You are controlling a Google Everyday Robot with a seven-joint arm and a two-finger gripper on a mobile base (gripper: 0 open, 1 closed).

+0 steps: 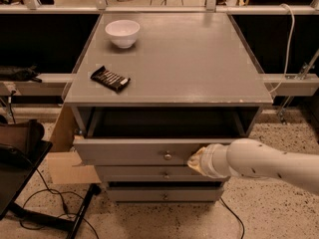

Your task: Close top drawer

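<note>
Below the grey cabinet top [189,59], the top drawer [129,152] stands pulled partly out, its interior dark and any contents indiscernible. The gripper [195,160] is at the drawer's front panel, just right of the round knob [168,156]. Its pale tip is touching or almost touching the panel, and whether it is open or closed cannot be told. The white arm [269,166] is cut off at the right edge and hides the right part of the middle drawer front [149,174]. On top lie a white bowl [122,33] and a dark wrapped bar [110,78], its label illegible.
</note>
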